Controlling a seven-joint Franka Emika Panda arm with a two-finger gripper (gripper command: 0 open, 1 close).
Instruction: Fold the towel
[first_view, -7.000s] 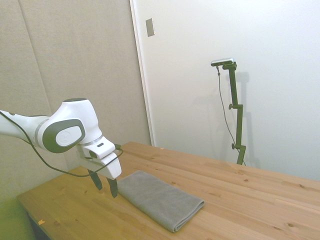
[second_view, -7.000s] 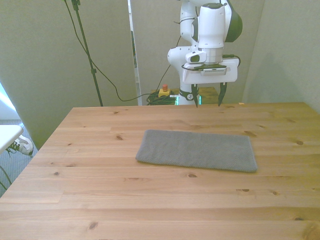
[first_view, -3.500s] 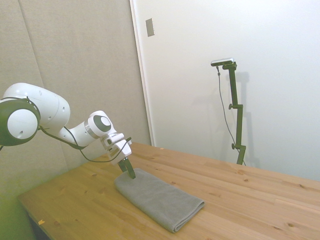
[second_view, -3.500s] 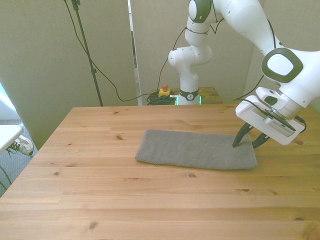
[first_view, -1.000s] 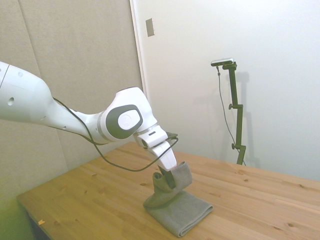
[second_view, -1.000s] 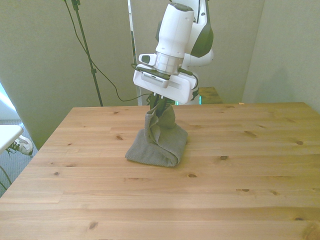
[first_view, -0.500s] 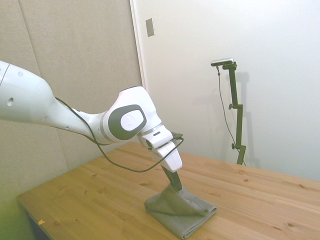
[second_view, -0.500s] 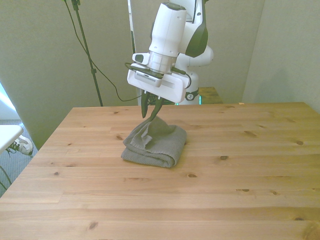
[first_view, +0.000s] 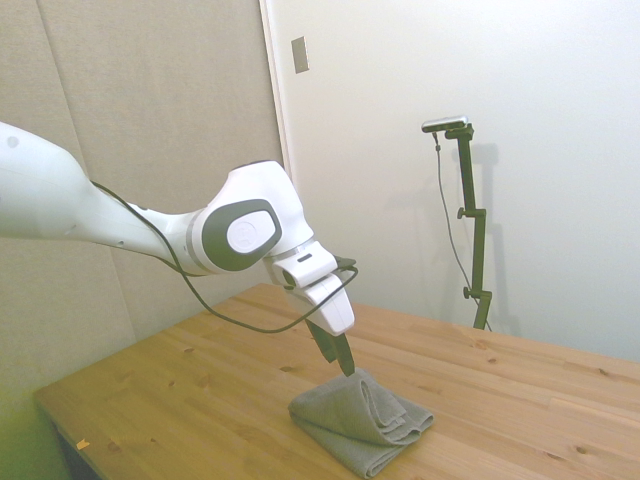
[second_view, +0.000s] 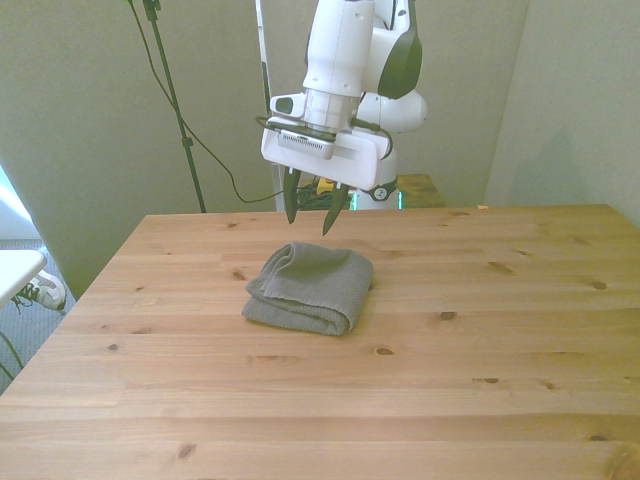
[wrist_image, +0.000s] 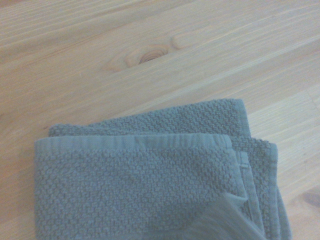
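**Pincer released above doubled towel; fold appears made**

The pincer (second_view: 309, 213) is found parted and empty, its two dark fingers spread and nothing held between them. It is suspended just above the towel (second_view: 309, 287), over the end of the bundle nearer the front view's left; in the side view the fingertips (first_view: 345, 362) are seen close over the cloth, and contact cannot be confirmed.

The towel is lying on the wooden table (second_view: 480, 380), toward the middle, doubled over on itself into a compact, thick bundle. In the wrist view the upper layer (wrist_image: 135, 190) is seen set back slightly from the layer beneath, so the hems are not quite matched. The edges in the side view (first_view: 362, 421) are seen stacked but slightly rumpled.

The fold is judged made. What is left, at most, is a squaring of the layers and the clearing of the arm.

The arm is reached out over the table, the wrist pitched downward and the fingers pointed steeply at the cloth.
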